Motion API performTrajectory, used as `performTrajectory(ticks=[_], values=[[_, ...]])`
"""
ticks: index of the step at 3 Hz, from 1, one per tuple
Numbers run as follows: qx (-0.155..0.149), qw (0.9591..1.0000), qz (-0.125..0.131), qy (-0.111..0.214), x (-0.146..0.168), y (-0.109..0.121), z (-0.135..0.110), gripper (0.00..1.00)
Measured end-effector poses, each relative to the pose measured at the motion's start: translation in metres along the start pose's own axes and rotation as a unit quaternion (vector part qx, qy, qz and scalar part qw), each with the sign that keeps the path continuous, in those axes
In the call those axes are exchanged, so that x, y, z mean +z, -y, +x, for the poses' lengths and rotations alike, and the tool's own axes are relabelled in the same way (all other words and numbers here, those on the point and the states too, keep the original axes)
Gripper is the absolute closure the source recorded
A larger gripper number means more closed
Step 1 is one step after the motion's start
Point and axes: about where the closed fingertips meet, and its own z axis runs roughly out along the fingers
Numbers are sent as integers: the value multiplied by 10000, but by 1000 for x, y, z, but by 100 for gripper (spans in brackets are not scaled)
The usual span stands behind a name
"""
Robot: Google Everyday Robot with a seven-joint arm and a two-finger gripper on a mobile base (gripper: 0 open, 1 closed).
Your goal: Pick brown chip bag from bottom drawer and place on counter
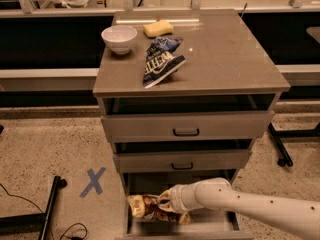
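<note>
Brown bag is crumpled, off the floor of the pulled-out bottom drawer, toward its 9 o'clock side. The gripper is down inside the drawer at the bag's 3 o'clock end, right against its dark part, and the arm reaches in from 4 o'clock. I cannot tell whether the claw is open or closed on the bag.

The brown bag is off the drawer floor, so I judge the step in hand to be the lift. The task looks to be in its first half.

The next move calls for a firm pinch on the crinkled foil. The bag has to come out toward 6 o'clock as it rises further, because the middle drawer front overhangs the bottom drawer at 12 o'clock and could snag it. After that comes a long raise to the counter.

On the counter, a bowl sits at 10 o'clock, a sponge at 11 o'clock, and a blue bag at 8 o'clock near the front edge. The 3 o'clock half therefore looks the safer place to set the bag down.
</note>
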Motion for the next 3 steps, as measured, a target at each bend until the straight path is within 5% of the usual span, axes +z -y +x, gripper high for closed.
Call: performTrajectory(ticks=[1,2,3], values=[[-281,9995,109,-48,-56,26,-30,100],[-380,9986,284,250,-112,60,-35,100],[-668,9973,101,275,-123,58,-31,100]])
